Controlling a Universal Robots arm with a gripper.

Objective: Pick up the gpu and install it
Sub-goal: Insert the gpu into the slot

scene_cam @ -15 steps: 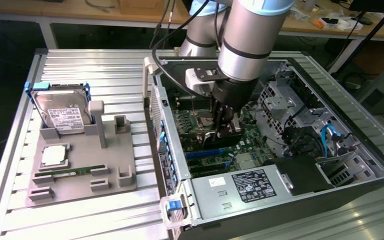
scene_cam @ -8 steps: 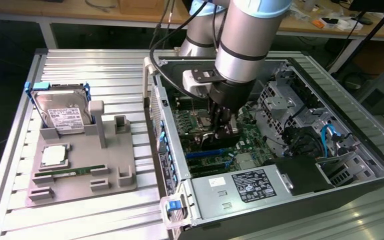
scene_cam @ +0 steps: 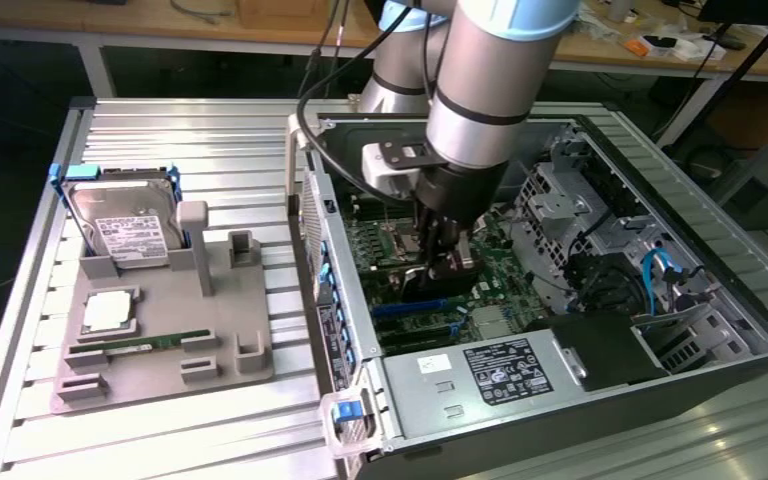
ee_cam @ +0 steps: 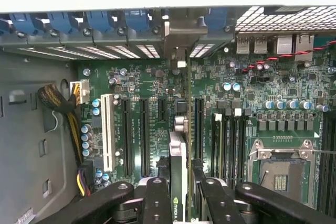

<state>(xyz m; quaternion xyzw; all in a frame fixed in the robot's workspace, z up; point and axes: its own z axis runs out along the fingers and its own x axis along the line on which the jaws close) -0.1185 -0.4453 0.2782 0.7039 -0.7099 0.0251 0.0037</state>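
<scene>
The open computer case [scene_cam: 315, 215] lay on the bench [scene_cam: 197, 130], holding a green motherboard [scene_cam: 498, 262] and a power supply [scene_cam: 491, 375]. Inside it, the end effector [scene_cam: 444, 270] was closed on the gpu [ee_cam: 178, 148]. The card stood on edge among the long black expansion slots [ee_cam: 143, 135], its bracket end at the case's rear wall. Outside the case, a grey fixture [scene_cam: 157, 372] carried a hard drive [scene_cam: 124, 225] and a memory stick [scene_cam: 144, 346].

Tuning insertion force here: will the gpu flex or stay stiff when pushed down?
Probably stiff: the gpu runs straight, edge-on, from the gripper to its metal bracket. Likely fragile sideways: it is a thin board over the motherboard.
</scene>
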